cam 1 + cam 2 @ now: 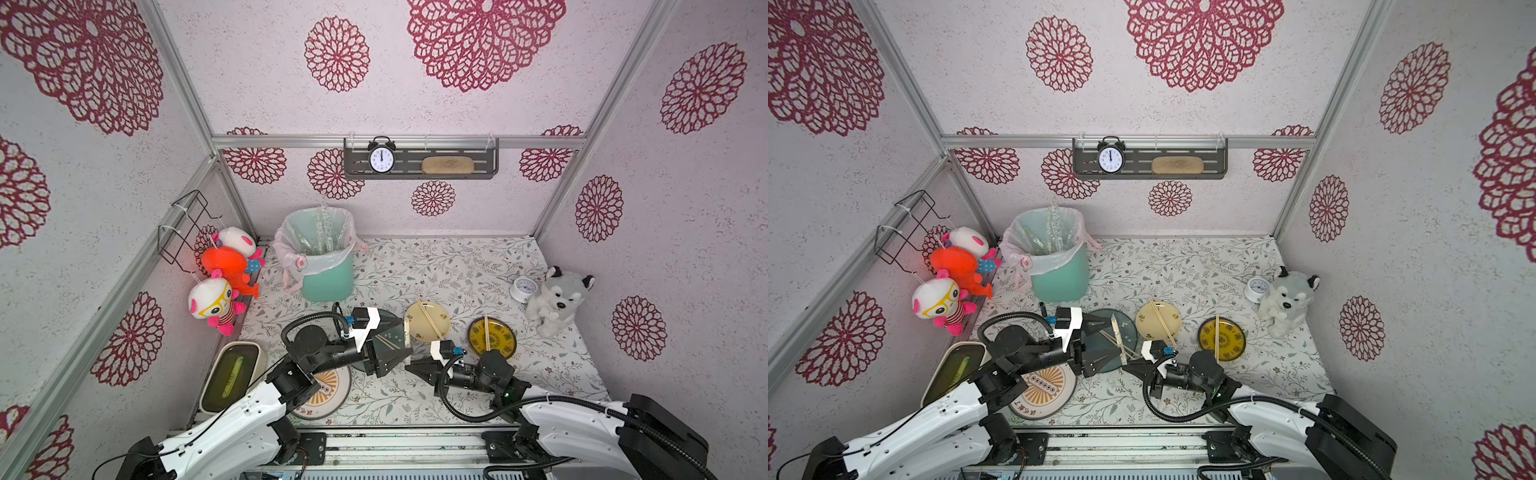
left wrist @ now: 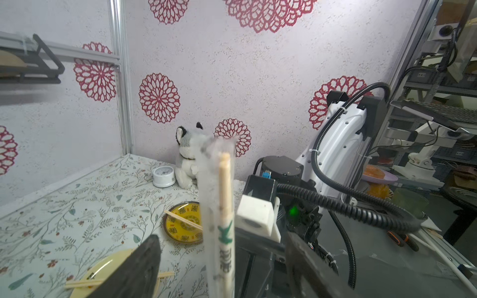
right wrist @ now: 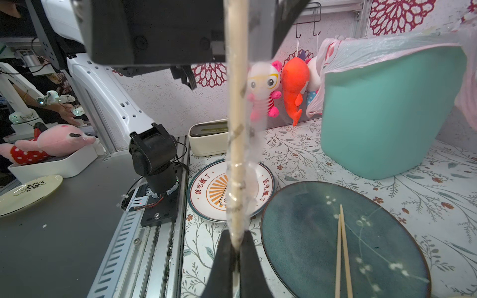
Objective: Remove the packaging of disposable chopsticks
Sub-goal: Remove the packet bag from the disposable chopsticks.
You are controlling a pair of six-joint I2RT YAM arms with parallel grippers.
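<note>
The right jaws are pressed shut on one end of a plastic sleeve (image 3: 249, 134). The chopsticks (image 3: 235, 108) inside it run away from their tips. The left jaws stand wide apart around the same sleeve farther along, one finger on each side. The left wrist view shows a gap on both sides.

Under the left jaws lies a dark blue-green plate (image 3: 322, 232) with loose chopsticks (image 3: 342, 258) resting on it. Behind those jaws, toward the arm's base, is a white plate (image 1: 1059, 403) with an orange sunburst.

Just past the tips of the left jaws is a cream plate (image 1: 438, 313) with an unwrapped pair (image 1: 430, 319) across it. Beyond the right jaws' wrist is a yellow plate (image 1: 505, 338) carrying a further pair (image 1: 486, 332).

All of this sits on a surface (image 1: 457, 266) covered in a leaf-print cloth. Well beyond the left jaws stands a green bin (image 1: 328, 278) with a pink-white liner. Far off past the yellow plate, a small white clock (image 1: 524, 289) sits just beside a toy dog (image 1: 557, 299). On the flower-patterned back wall, a shelf (image 1: 419, 176) holds a black alarm clock (image 1: 381, 160).
</note>
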